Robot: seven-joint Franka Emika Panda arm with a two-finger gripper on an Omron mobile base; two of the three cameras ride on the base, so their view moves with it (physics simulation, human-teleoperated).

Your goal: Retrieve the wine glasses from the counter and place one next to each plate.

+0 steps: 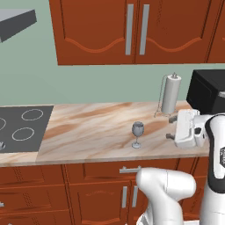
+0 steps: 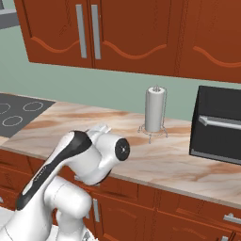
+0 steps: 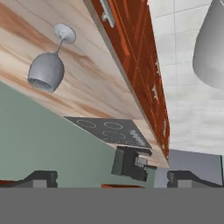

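While my base faces the cabinet run, the surface (image 1: 96, 127) reads as beige marbled stone with brown streaks, set over reddish-brown base cabinets (image 1: 88, 193) with silver bar handles. Matching wall cabinets (image 1: 132, 30) hang above a pale green wall. One black cooktop (image 1: 22, 127) is let into the stone at the 9 o'clock end of the left base view. One paper towel roll (image 1: 171, 94) stands upright in a wire holder toward 2 o'clock, and one black microwave (image 1: 206, 92) sits just beside it at 3 o'clock.

My arm is folded, elbow low in front of the cabinets, with the wrist turned sideways above the surface edge. My pincer (image 1: 172, 128) points toward 9 o'clock, level over the stone, jaws spread wide and holding nothing.

One wine glass (image 1: 137, 134) is counted: upright on its foot near the front edge, standing free, near the fingertips but apart from them. In the hand view the wine glass lies at 10 o'clock.
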